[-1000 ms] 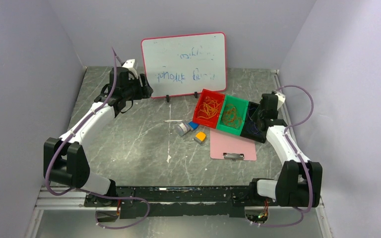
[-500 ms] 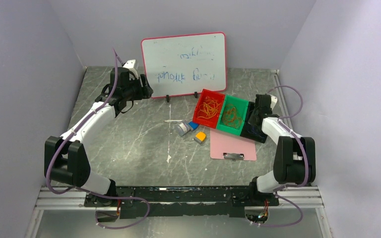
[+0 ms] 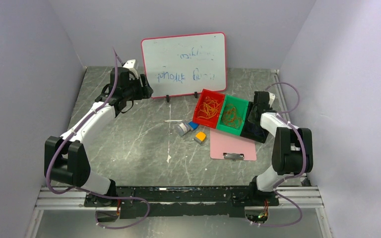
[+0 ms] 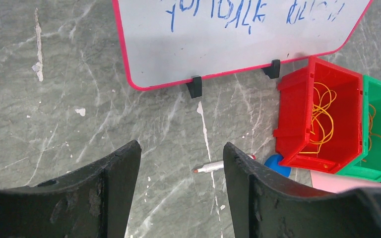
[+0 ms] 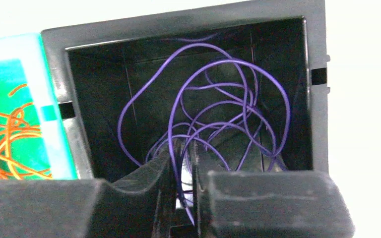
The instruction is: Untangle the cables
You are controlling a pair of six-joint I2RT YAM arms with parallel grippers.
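Left hand: wide open, empty, above surface far-left corner | Right hand: fingers a crack apart, strand between, grip unclear | thin purple cables: looped inside black plastic bin, surface's right edge

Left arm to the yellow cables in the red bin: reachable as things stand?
Probably yes. The left gripper is open, the yellow cables lie in the open-topped red bin, only table and a marker lie between, and the right gripper is at the black bin.

High rear overview; left wrist down over whiteboard and red bin, right wrist close inside black bin.
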